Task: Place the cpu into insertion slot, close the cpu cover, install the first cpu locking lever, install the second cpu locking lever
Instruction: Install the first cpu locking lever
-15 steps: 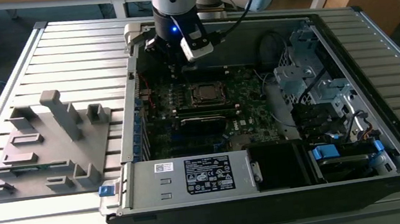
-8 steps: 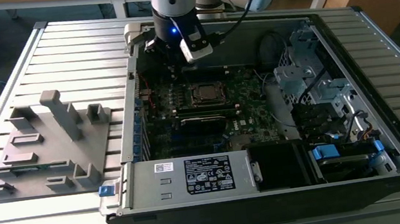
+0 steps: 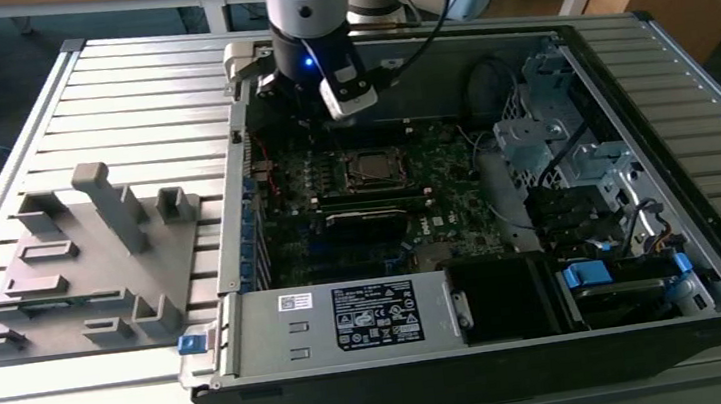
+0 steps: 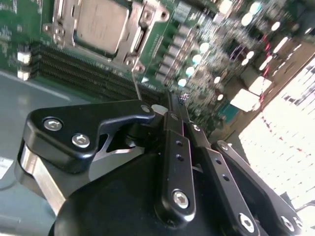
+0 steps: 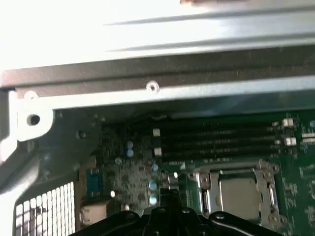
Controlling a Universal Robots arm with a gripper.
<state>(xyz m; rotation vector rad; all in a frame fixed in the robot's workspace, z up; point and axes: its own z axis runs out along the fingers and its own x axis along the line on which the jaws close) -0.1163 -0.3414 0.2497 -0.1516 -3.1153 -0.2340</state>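
Second wrist view: cpu (image 4: 101,24) flat under cpu cover (image 4: 133,40); tool (image 4: 175,101) clenched.

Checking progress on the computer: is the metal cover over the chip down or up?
Down. In both wrist views the cover lies flat, framing the chip seated in its window.

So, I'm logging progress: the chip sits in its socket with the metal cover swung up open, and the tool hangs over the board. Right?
Not quite: the second wrist view shows the cover lying flat around the chip, not swung open. The rest holds: the tool hangs over the board.
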